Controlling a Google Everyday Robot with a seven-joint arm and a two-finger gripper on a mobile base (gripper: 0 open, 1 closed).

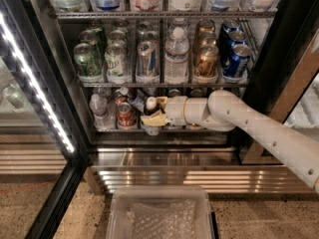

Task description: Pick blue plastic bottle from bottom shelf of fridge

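The gripper [155,110] is inside the fridge [279,44] at the bottom shelf [107,129], with its arm [259,131] entering from four o'clock. Its tan fingers [154,119] flank the bottle [151,105] and seem clamped on it. A red can [125,115] stands at the bottle's nine o'clock.

Shop or canteen, glass-door display fridge [279,49], racks of cans [147,59] and bottles [177,54], jaws at the bottom shelf [107,129]
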